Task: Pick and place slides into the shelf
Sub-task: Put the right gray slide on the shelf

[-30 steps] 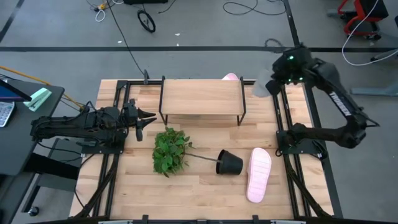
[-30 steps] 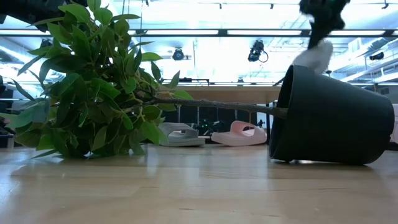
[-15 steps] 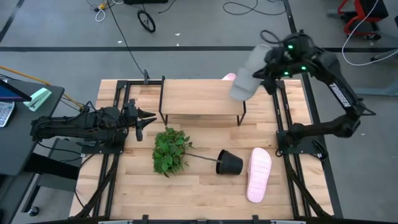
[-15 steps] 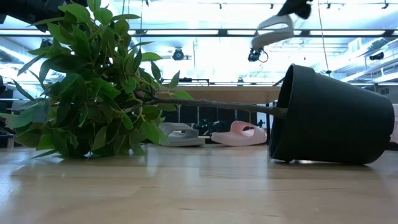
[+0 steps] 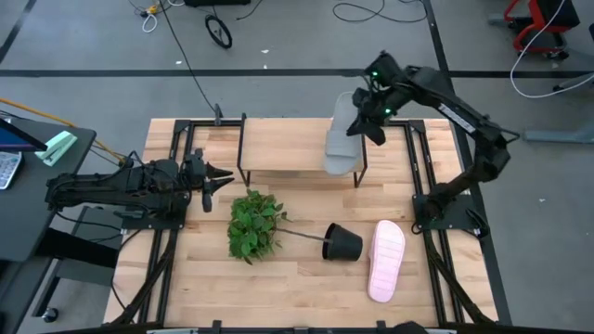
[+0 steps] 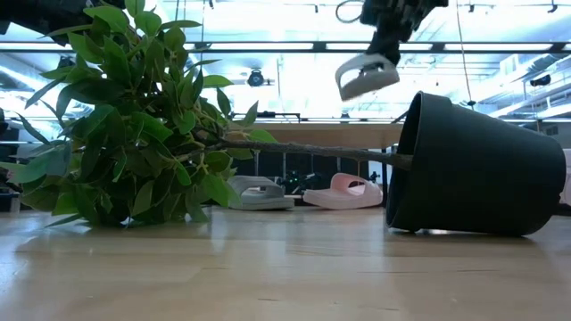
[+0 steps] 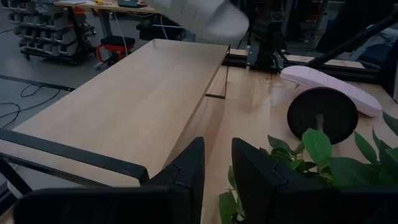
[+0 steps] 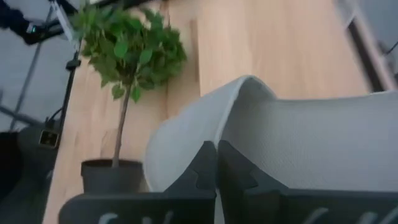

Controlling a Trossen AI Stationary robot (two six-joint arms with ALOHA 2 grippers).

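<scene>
A slatted wooden table (image 5: pixel 278 278) on grey concrete floor carries one low wooden shelf (image 5: pixel 297 144), one toppled black plant pot (image 5: pixel 342 244), two pale pink foam slides (image 5: pixel 386 260); right gripper (image 5: pixel 364 119) fingers pinch a grey foam slide (image 5: pixel 342 148); left gripper (image 5: pixel 215 178) fingers slightly apart.

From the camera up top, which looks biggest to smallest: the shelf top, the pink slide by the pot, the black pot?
1. Shelf top, largest.
2. Pink slide.
3. Black pot, smallest; it lies tipped on its side.
</scene>
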